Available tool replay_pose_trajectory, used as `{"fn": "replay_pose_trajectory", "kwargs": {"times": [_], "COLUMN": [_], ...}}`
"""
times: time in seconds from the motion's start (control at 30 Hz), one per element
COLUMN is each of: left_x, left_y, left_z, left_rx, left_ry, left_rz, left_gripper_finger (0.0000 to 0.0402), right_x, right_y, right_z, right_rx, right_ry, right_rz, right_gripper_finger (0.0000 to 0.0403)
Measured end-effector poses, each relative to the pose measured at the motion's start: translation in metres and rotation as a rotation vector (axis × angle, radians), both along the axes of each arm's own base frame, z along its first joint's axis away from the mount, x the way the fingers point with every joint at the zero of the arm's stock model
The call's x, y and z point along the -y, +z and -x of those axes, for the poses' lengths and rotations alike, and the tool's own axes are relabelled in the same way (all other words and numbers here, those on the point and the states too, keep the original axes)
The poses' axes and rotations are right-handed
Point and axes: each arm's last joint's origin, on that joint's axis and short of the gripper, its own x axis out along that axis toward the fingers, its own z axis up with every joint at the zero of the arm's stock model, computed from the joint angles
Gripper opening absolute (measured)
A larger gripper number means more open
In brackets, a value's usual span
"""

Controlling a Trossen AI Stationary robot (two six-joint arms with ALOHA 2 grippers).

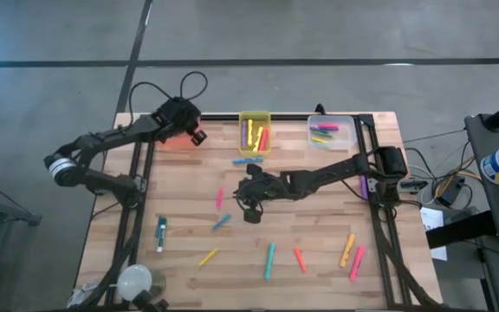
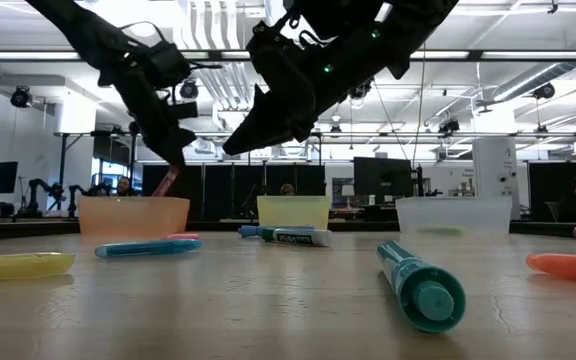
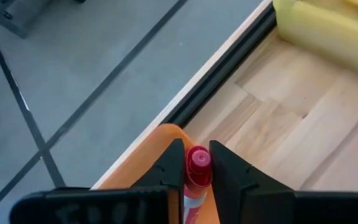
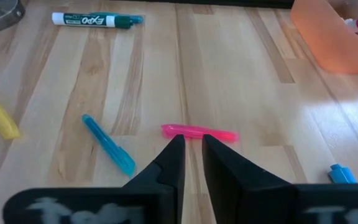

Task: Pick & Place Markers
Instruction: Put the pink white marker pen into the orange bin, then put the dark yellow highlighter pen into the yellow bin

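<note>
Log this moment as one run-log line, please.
left gripper: fingers shut on red marker, above orange bin | right gripper: empty, over table centre near pink marker | loose markers remain

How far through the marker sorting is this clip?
Partly done: the yellow bin and clear bin hold markers. The left gripper clamps a red marker over the orange bin. About ten loose markers remain, including the pink marker.

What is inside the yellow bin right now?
The yellow bin holds several markers, yellow and pink or red ones, lying lengthwise, by the high view. The exact count cannot be told, since they overlap. In the low view its translucent wall hides the contents.
</note>
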Motion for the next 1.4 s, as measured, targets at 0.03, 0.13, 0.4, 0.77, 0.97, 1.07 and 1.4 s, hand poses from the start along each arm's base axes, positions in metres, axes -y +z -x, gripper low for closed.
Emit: {"fn": "replay_pose_trajectory", "kwargs": {"times": [0.03,0.13,0.4,0.77,0.97,1.07,1.4], "left_x": [-0.001,-0.005,-0.015,-0.012,0.01,0.027,0.075], "left_y": [-0.002,-0.011,-0.032,-0.021,-0.009,-0.008,-0.023], "left_z": [0.0,0.001,-0.004,-0.007,-0.016,-0.02,-0.02], "left_rx": [-0.008,-0.056,-0.169,-0.184,-0.043,0.085,0.682], "left_ry": [0.004,0.029,0.111,0.077,-0.049,-0.14,-0.604], "left_rz": [0.001,0.009,0.009,0.007,-0.011,-0.042,0.027], "left_gripper_finger": [0.0046,0.0045,0.0093,0.009,0.0023,0.0004,0.0002], "right_x": [0.0,0.0,0.0,0.0,-0.001,-0.001,0.004], "right_y": [0.0,-0.001,-0.002,-0.003,-0.003,-0.001,-0.001], "right_z": [0.0,0.001,0.001,0.002,0.007,0.014,0.065], "right_rx": [-0.004,-0.015,-0.019,-0.044,-0.035,0.048,0.32], "right_ry": [0.0,0.0,0.0,0.0,0.053,0.056,-0.004], "right_rz": [0.0,0.001,0.001,0.003,0.073,0.078,-0.027], "right_gripper_finger": [0.0047,0.0048,0.0047,0.005,0.0045,0.0036,0.0011]}}
